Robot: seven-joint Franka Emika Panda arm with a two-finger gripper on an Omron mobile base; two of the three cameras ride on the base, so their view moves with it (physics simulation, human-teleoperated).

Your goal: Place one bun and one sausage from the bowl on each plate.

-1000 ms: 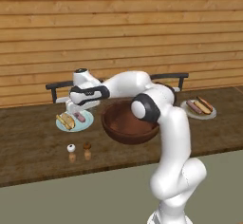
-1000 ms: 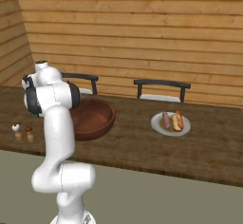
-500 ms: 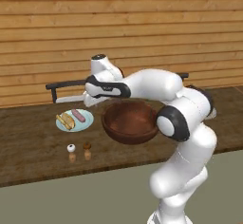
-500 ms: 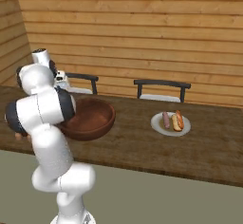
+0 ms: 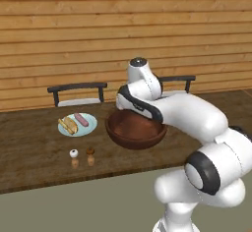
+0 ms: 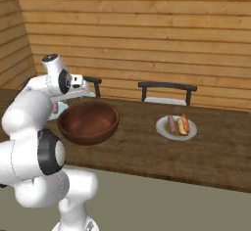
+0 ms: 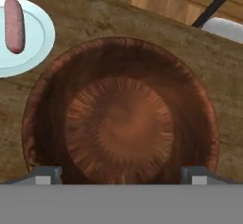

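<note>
Reddish-brown and deep, the round wooden bowl [image 7: 121, 123] sits mid-desk nearer the back edge, its ringed inside bare. One flat pale blue-grey plate [image 5: 78, 125] lies toward the left end of the dark wooden desk [image 5: 29, 147], bearing a yellow-tan split bun [image 5: 68, 125] beside a smooth pinkish-red sausage [image 5: 80, 119]; another plate [image 6: 176, 127] toward the right end carries the same pair. Spread wide, the fingers [image 7: 47, 174] hover empty over the bowl.
</note>
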